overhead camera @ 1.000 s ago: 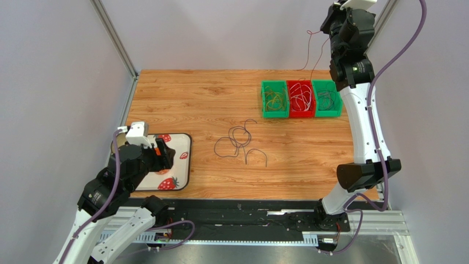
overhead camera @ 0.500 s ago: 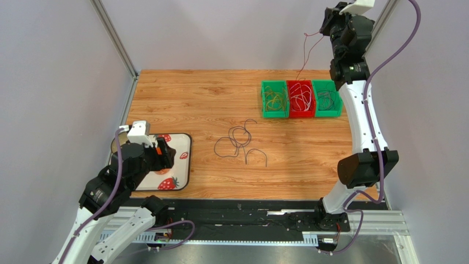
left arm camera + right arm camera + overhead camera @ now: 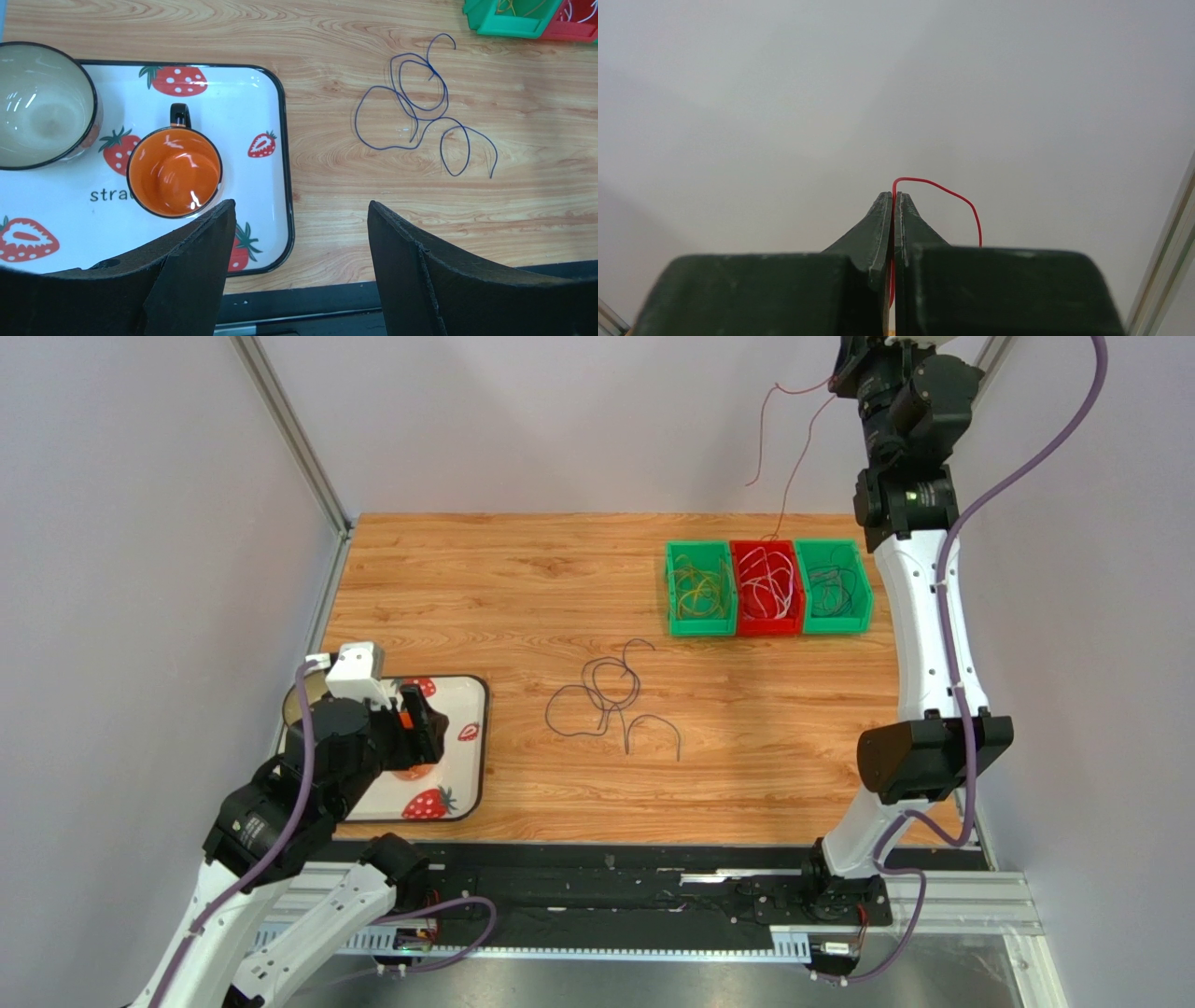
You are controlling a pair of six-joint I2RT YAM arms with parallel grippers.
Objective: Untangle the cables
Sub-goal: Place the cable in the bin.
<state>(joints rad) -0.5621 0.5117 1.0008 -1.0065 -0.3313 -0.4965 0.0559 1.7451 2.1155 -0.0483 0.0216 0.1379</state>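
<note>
My right pincer (image 3: 893, 199) clenched on a red cable (image 3: 948, 191), high above the red bin (image 3: 766, 629), cable hanging from my tips toward that bin, dark cables (image 3: 606, 697) lying well left of the bin, left pincer (image 3: 298, 213) released

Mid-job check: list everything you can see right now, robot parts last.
table: one, wood-grain
left green bin: one, far right, holds yellowish cables
red bin: one, mid-row, holds white cables
right green bin: one, holds dark cables
dark cable tangle: count unclear, table centre
red cable: one, hanging toward red bin
tray: one, white, strawberries, near left
bowl: one, cream, on tray
mug: one, orange, on tray
left end effector: open, over tray edge
right end effector: shut on red cable, high above bins
</note>
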